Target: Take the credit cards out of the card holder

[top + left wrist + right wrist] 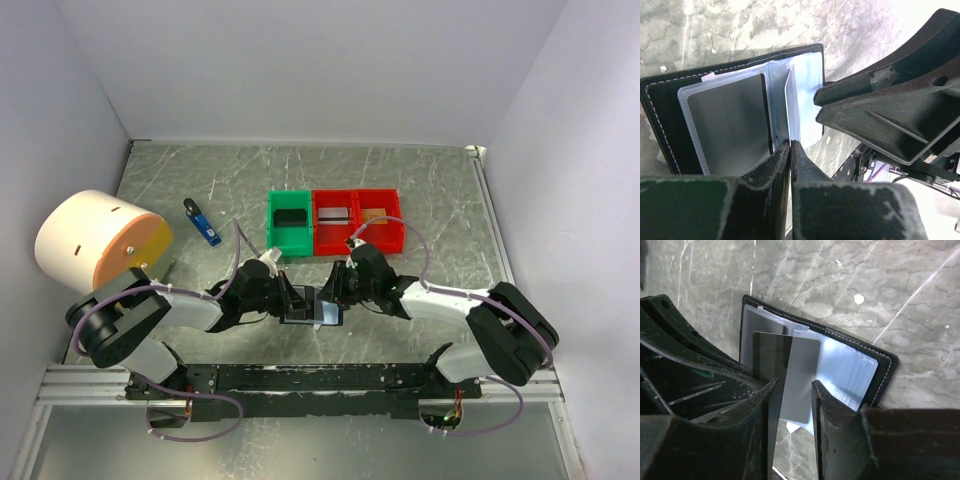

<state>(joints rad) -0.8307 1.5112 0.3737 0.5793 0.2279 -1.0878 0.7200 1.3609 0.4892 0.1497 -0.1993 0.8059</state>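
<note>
The black card holder [305,317] lies open on the table between my two grippers, its stitched leather [665,115] and pale blue sleeves [850,370] showing. My left gripper [790,144] [291,300] is shut on the edge of a silvery grey credit card. This card [800,370] sticks out of the holder between the fingertips of my right gripper [793,382] [334,296], which stand a little apart. Another grey card [730,125] sits inside a sleeve on the left page. One finger [880,115] of the right gripper fills the right of the left wrist view.
Behind the holder stand a green bin [272,222] with a black card, a red bin [318,235] with a grey card, and a second red bin [397,228] with an orange-gold card. A blue and black stick [203,222] and a big white-and-orange cylinder [95,245] lie at the left.
</note>
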